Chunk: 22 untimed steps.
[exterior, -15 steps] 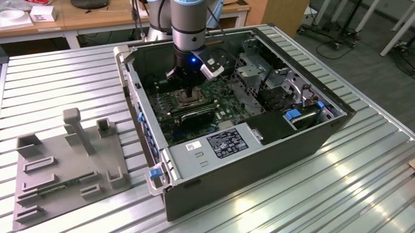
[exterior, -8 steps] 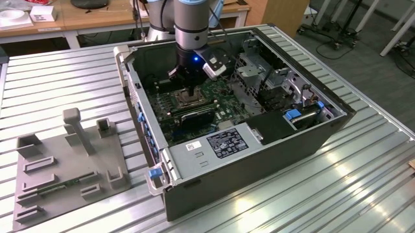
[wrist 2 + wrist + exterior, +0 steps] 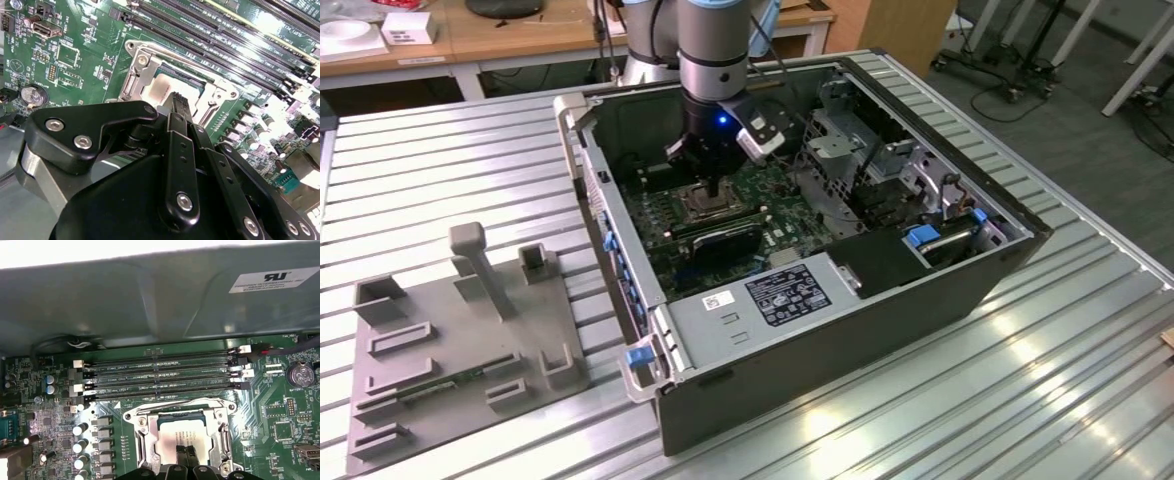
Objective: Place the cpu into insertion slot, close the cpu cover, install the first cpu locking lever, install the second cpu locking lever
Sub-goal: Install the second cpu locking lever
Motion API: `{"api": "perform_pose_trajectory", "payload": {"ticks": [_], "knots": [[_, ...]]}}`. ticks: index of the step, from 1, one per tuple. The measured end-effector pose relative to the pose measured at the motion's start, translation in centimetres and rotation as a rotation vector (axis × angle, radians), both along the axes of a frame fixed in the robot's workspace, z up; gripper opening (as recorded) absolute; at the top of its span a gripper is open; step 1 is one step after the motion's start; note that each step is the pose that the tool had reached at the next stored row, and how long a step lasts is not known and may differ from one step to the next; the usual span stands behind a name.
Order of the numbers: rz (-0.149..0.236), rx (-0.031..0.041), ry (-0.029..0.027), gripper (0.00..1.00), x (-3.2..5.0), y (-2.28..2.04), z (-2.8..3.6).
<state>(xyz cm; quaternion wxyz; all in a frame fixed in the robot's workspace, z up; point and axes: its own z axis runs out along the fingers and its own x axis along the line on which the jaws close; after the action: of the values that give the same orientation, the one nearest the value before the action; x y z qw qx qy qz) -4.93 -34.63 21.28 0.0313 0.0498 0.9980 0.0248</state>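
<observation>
Ribbed metal panels form the surface (image 3: 1067, 330) on which an open computer case (image 3: 854, 330) lies at the centre of the exterior view, a robot arm (image 3: 714, 60) reaching down into it from the top of the frame. The claw (image 3: 707, 185) hangs low over the green circuit board (image 3: 781, 215), directly above the insertion slot (image 3: 707, 205). Its black fingers (image 3: 186, 455) are drawn narrow, close together, with their tips just above the cpu (image 3: 182, 440), seen at the lower centre of the first wrist view; whether they touch the chip cannot be told. The pale silvery chip lies flat inside the socket, framed by the cpu cover (image 3: 220, 427), whose silvery metal plate rings the chip on all sides. In the second wrist view the claw (image 3: 179, 102) fills the lower half of the frame, and the cpu (image 3: 160, 90) and the cpu cover (image 3: 135, 82) show just beyond its tips at mid-frame. Long black memory slots (image 3: 160, 377) run across the board beside the socket, toward the grey case wall (image 3: 150, 295). At the lower left of the exterior view, well apart from the case, a grey fixture plate (image 3: 454, 350) with upright blocks rests on the surface. Wooden desks (image 3: 520, 35) stand along the top edge.
</observation>
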Motion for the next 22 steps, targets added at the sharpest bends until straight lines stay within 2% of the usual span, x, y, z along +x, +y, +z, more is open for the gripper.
{"api": "perform_pose_trajectory", "payload": {"ticks": [4, 10, 22], "knots": [[0.014, -0.0007, 0.0002, 0.11, 0.02, 0.00, 0.00], [0.077, -0.0006, 0.0000, 0.11, 0.08, 0.00, -0.02], [0.090, -0.0006, 0.0000, 0.11, 0.09, 0.00, -0.02]]}}
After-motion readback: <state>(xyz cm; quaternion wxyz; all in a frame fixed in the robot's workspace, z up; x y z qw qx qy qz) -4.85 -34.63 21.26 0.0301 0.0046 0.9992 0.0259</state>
